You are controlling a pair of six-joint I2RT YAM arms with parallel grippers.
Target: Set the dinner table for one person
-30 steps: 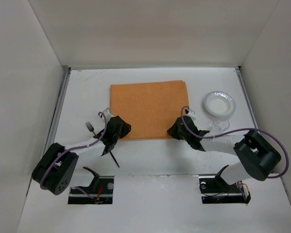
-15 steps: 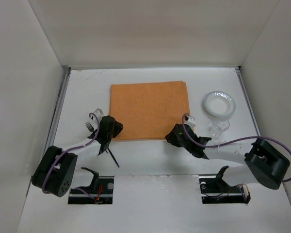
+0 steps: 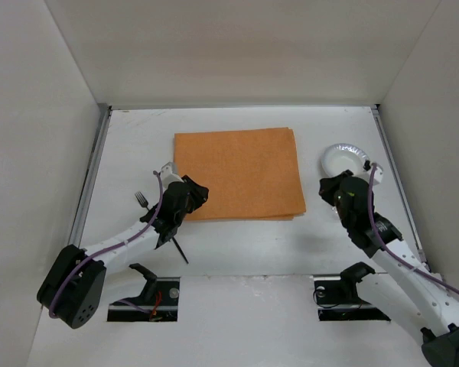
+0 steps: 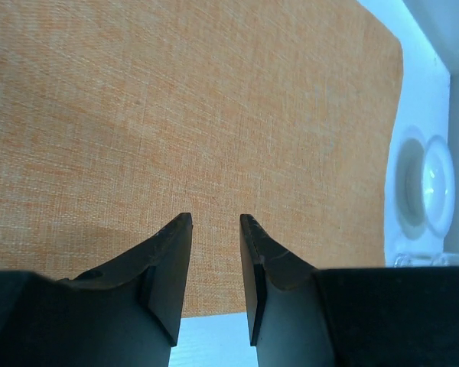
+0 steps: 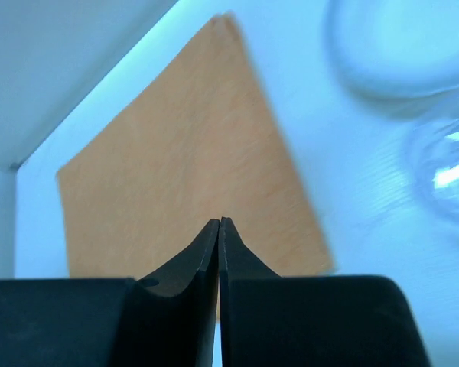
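The dinner table [image 3: 138, 145] is a white tabletop with metal side rails. An orange cloth mat [image 3: 237, 172] lies flat in its middle. My left gripper [image 3: 199, 193] is open and empty over the mat's near left corner; in the left wrist view [image 4: 214, 220] its jaws stand apart above the mat [image 4: 214, 107]. My right gripper [image 3: 327, 187] is shut and empty, right of the mat; it also shows in the right wrist view [image 5: 219, 220]. A white plate [image 3: 343, 155] lies just beyond it. A clear glass [image 5: 451, 172] shows blurred at the right.
A black fork [image 3: 141, 200] lies left of my left arm, its handle running under the arm toward the near edge. White walls close in the table on three sides. The plate [image 4: 437, 187] also shows in the left wrist view.
My right arm has swung right, from the mat's near right corner to beside the plate, covering the glass from above. My left gripper has risen slightly over the mat's near left corner.
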